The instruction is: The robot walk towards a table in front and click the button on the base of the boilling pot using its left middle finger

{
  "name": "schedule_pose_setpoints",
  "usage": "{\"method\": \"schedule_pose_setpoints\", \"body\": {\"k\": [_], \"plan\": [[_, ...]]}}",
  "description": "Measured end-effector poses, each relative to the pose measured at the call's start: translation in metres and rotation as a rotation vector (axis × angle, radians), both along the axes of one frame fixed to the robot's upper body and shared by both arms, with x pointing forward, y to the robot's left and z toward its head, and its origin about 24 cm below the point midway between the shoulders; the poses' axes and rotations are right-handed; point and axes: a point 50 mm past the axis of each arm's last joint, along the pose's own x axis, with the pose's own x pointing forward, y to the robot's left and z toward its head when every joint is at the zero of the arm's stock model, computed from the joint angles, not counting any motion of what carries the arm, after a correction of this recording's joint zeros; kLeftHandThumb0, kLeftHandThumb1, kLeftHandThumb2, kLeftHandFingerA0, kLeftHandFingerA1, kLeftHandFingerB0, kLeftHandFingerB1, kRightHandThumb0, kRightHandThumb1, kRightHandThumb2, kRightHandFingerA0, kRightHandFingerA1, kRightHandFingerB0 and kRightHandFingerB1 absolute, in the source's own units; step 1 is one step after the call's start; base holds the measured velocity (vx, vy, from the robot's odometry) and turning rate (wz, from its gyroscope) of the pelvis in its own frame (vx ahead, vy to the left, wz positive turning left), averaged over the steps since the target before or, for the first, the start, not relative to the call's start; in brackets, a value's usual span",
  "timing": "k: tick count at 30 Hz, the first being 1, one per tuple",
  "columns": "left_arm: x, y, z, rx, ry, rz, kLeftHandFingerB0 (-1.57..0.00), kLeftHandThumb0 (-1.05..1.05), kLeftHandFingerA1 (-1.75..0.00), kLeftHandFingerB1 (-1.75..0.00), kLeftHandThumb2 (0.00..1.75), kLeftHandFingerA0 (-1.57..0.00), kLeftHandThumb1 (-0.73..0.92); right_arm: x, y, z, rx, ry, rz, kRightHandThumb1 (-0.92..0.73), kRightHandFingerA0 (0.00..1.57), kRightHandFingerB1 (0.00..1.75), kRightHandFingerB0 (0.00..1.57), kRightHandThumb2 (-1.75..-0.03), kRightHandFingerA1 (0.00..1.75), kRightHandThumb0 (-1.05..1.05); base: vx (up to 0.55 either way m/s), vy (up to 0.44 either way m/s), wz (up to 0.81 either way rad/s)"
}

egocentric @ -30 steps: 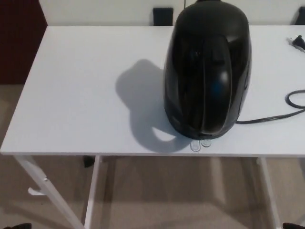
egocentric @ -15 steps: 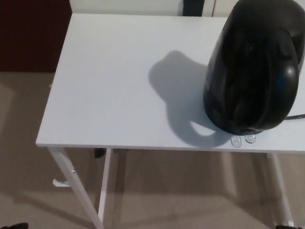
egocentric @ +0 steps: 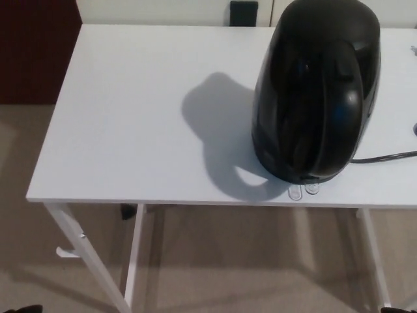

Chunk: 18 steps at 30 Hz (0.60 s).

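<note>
Boiling pot point(egocentric: 316, 91) is sitting on the white table point(egocentric: 130, 117) near the front edge, right of picture centre, handle side facing the camera. Only one view here, the head view.

Only dark tips of both hands are showing in it, at the bottom corners, so the state of the fingers cannot be told, and places relative to them cannot be given; the left hand would come in from picture left, over the bare tabletop where the pot's shadow point(egocentric: 218, 130) is lying.

Small clear tabs point(egocentric: 303, 190) are poking out from under the pot at its base, just at the table edge; these look like the button, though they are too small to be sure. A black power cord point(egocentric: 388, 156) is trailing off to the right from the base.

Handling, as a judgement: the pot is looking like glossy hard plastic, rigid and slippery, probably light if empty, so a sideways push could slide it on the smooth table. Nothing needs grasping; the press should be going straight down on the tab with the left middle finger, gently, since the tab seems thin.

No brand, label or readable writing is showing on the pot.

A dark object point(egocentric: 244, 13) is standing beyond the table's far edge.
</note>
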Motion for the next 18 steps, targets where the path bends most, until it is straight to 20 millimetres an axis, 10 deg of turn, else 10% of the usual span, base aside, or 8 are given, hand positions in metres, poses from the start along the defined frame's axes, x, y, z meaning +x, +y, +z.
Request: {"method": "schedule_pose_setpoints", "body": {"k": [18], "plan": [[-0.001, -0.038, 0.004, 0.127, -0.087, -0.302, -0.2, -0.09, -0.35, -0.28, 0.56, -0.29, 0.54, 0.001, 0.002, 0.0, -0.003, 0.002, 0.019, -0.54, 0.56, 0.33, 0.34, -0.56, 0.39, -0.18, 0.0, 0.0, 0.0]]}}
